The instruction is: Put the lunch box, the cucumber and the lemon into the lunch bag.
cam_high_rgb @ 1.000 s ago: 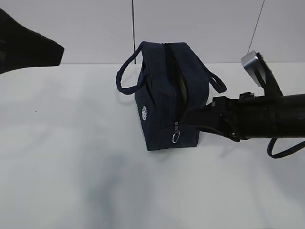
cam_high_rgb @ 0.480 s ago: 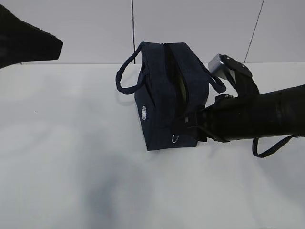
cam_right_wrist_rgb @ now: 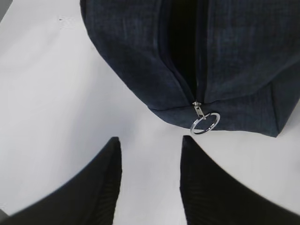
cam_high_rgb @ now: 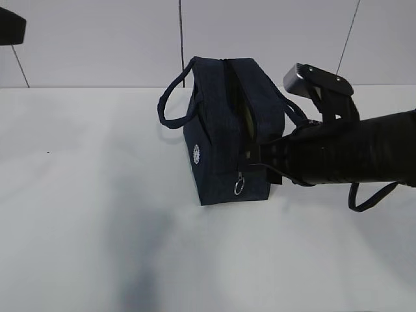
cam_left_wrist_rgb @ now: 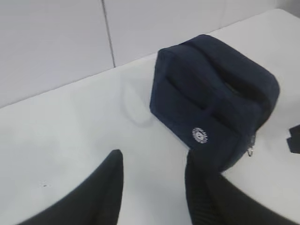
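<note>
Exterior view first, read from left to right: your left arm (cam_high_rgb: 10, 25) shows only as a dark corner at the top left edge, well apart from everything else. On the white table (cam_high_rgb: 78, 214) the lunch bag (cam_high_rgb: 224, 130) stands upright near the middle, one loop handle (cam_high_rgb: 172, 97) arching off its left side, a small round white logo (cam_high_rgb: 197, 153) on that same side. Its zipper (cam_high_rgb: 235, 97) runs over the top and stands open, with a sliver of pale green visible in the gap; you cannot tell which item that is. The silver ring pull (cam_high_rgb: 239, 186) hangs low on the near end. Just to the right, your right arm (cam_high_rgb: 351, 156) reaches in from the edge, its tip against the bag's right side.

In the left wrist view, the left gripper (cam_left_wrist_rgb: 152, 187) hangs over bare table with its fingers apart and nothing between them, the bag up and to the right.

In the right wrist view, the right gripper (cam_right_wrist_rgb: 150, 185) also has its fingers spread and empty, hovering just below the ring pull, not touching it.

The lunch box, cucumber and lemon are nowhere on the table.
</note>
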Robot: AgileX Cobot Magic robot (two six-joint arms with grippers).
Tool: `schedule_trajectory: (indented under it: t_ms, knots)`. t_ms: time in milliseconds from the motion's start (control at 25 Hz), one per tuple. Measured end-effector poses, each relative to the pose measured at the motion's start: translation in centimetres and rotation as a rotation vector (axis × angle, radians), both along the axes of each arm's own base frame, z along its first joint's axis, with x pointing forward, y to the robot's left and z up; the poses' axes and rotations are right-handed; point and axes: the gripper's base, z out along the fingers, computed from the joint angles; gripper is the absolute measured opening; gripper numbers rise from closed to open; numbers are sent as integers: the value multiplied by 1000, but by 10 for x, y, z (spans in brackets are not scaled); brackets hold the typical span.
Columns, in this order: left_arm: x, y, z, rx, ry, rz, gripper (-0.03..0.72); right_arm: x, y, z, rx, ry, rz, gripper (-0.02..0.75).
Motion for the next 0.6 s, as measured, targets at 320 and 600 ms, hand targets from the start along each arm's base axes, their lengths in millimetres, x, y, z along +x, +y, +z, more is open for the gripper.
schedule_trajectory:
  t_ms: [320,600]
  knots:
    - [7,20,0,-2,0,101,308,-3,7,-1,-39,-13,-46,283]
    - [8,20,1,-6,-6,104,308,-8,15,1,53,34,7,283]
